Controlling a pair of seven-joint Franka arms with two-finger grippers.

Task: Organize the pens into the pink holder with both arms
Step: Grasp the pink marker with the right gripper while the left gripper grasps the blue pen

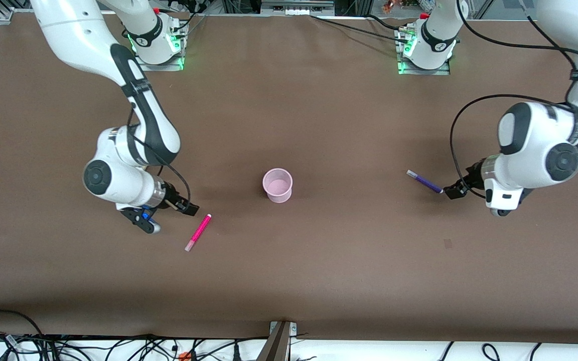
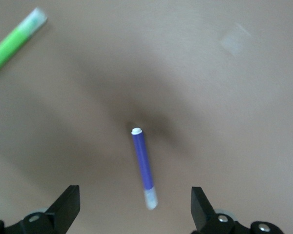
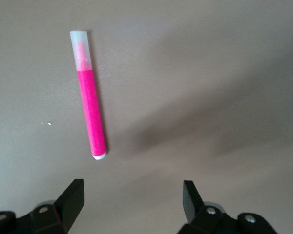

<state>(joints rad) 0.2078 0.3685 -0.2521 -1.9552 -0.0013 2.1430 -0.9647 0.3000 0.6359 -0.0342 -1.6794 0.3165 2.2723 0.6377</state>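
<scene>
Standing upright near the middle of my brown bench [image 1: 289,281] is the pink holder [image 1: 277,185], and I see nothing in it. My right end effector [image 1: 171,214] hangs low over the bench toward the right arm's end from the holder, its two black fingers [image 3: 71,199] spread apart with nothing between them. The magenta-pink pen [image 1: 198,232] lies flat on the bench just beside that end effector, a little nearer the front camera than the holder; in my right wrist view the pen [image 3: 90,100] lies clear of the fingers, off toward one of them, its clear cap pointing away. My left end effector [image 1: 453,191] is low over the bench toward the left arm's end from the holder, fingers [image 2: 68,204] wide apart and empty. The purple pen [image 1: 424,181] lies between that end effector and the holder, one tip close to the fingertips. My left wrist view also shows the purple pen [image 2: 143,165] and a green pen [image 2: 12,45] lying flat near it.
</scene>
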